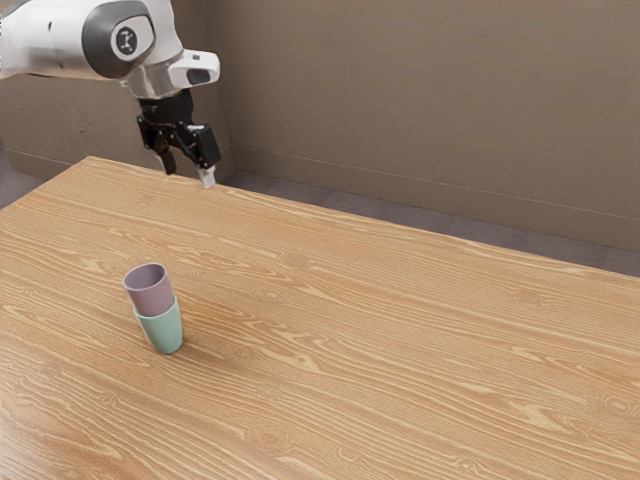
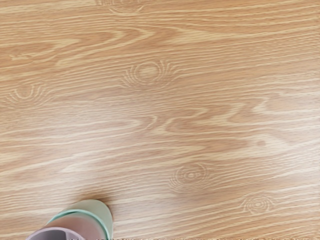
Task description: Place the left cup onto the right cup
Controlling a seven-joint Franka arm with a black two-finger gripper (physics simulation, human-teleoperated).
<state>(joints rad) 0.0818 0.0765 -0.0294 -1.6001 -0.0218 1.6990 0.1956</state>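
Black end effector (image 1: 188, 168) hangs high over the far side of the desk (image 1: 400, 330), toward the exterior view's left, its fingers apart and holding nothing. Well below and nearer the camera, the purple cup (image 1: 147, 288) sits nested inside the green cup (image 1: 161, 329). The pair stands upright on the wood. Seen from the wrist, the green cup (image 2: 99, 214) rings the purple cup (image 2: 67, 231).

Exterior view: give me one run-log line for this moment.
gripper: open, empty, high over table, apart from cups | purple cup: seated in green cup | stacking: appears done
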